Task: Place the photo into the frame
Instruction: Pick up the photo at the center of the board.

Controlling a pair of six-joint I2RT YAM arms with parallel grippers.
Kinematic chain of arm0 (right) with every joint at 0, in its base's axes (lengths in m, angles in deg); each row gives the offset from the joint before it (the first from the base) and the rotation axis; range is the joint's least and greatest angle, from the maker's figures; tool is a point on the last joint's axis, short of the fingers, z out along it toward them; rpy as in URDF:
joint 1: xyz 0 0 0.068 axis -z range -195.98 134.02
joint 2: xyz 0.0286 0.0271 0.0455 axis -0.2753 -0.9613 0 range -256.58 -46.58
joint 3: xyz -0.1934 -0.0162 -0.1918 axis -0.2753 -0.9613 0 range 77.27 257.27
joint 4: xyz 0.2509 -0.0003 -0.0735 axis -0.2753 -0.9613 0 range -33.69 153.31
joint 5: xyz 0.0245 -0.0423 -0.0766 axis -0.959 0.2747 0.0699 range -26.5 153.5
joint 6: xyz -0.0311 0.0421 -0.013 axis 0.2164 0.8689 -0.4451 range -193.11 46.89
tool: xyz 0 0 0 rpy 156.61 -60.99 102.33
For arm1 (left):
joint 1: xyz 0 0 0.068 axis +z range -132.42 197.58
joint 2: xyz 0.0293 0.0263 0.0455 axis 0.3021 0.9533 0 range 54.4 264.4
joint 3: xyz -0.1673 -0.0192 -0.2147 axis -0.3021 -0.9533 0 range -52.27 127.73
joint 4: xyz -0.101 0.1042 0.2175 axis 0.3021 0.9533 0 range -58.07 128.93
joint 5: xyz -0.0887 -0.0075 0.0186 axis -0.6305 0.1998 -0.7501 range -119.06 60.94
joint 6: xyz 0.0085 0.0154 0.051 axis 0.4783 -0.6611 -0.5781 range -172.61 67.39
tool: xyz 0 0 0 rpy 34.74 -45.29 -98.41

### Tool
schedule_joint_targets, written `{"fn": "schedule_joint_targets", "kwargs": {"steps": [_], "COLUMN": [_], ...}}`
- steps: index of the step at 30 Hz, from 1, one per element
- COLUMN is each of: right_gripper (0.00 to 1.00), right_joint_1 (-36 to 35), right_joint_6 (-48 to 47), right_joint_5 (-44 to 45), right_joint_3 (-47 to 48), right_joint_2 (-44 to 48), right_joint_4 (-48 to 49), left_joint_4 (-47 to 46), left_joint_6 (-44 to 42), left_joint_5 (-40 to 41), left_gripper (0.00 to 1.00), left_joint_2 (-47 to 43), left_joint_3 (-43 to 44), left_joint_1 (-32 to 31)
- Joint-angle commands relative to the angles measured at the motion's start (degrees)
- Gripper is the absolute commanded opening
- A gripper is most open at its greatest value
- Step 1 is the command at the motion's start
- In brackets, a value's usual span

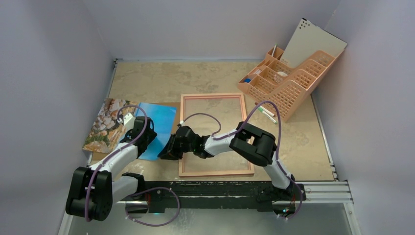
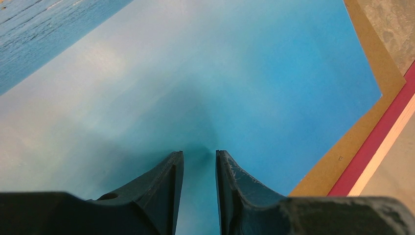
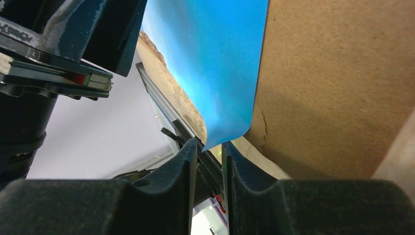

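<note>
Far L: the photo [image 1: 159,120] lies face up on the table [image 1: 161,78] — tan rocks at its L end, blue sky at its R end. It rests on a brown backing board [image 2: 362,122], whose edge shows past the print's R side.

L gripper [image 1: 143,128] stands over the sky part of the print. In the L wrist view its fingers [image 2: 164,196] are narrowly parted, w/ only blue print showing btwn them and nothing gripped. Whether the tips touch the print cannot be told.

R gripper [image 1: 164,154] reaches leftward across the frame's L rail to the photo's near R corner. In the R wrist view that corner curls up off the backing board and dips into the slim gap btwn the fingertips [image 3: 240,166]. Whether the jaws actually pinch it cannot be told.

Centre: the frame [image 1: 213,96] lies flat just R of the photo, pale peach side up, w/ bare table showing through its opening. In the L wrist view a pink strip along its side runs right beside the board's edge. The photo lies outside the frame.

Far R, at the back: a peach desk organiser [image 1: 288,83] w/ a pale panel [image 1: 313,44] standing in it — two pens [image 1: 266,113] lie just beside its near side.
</note>
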Motion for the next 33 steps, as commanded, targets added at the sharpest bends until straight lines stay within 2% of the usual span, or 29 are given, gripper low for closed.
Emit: {"fn": "schedule_joint_targets", "kwargs": {"steps": [1,8,16,21,27,33], "right_gripper": [0.27,0.36,0.32,0.37,0.22,0.03], "right_joint_1": [0.68,0.67,0.66,0.66,0.66,0.57], "right_joint_6": [3.01,4.02,4.94,5.27,4.34,4.5], "right_joint_5": [1.29,0.78,0.0,0.46,1.98,2.75], "right_joint_3": [-1.24,-2.48,-1.99,-1.98,-1.62,-2.25], "right_joint_2": [-1.3,-1.13,-1.79,-1.04,0.35,1.67], "right_joint_4": [2.98,2.55,0.79,-0.29,-1.08,-0.84], "left_joint_4": [1.85,2.06,2.06,2.34,2.54,6.14], "left_joint_6": [0.32,0.32,0.24,0.28,0.32,0.41], "left_joint_5": [0.96,0.96,0.68,0.78,0.56,-0.7], "left_gripper": [0.33,0.33,0.33,0.33,0.33,0.33], "left_joint_2": [0.06,-0.2,-0.15,-0.7,-0.94,-4.13], "left_joint_3": [-0.95,-0.95,-0.91,-0.86,-0.59,2.65], "left_joint_1": [0.18,0.18,0.18,0.18,0.18,0.18]}}
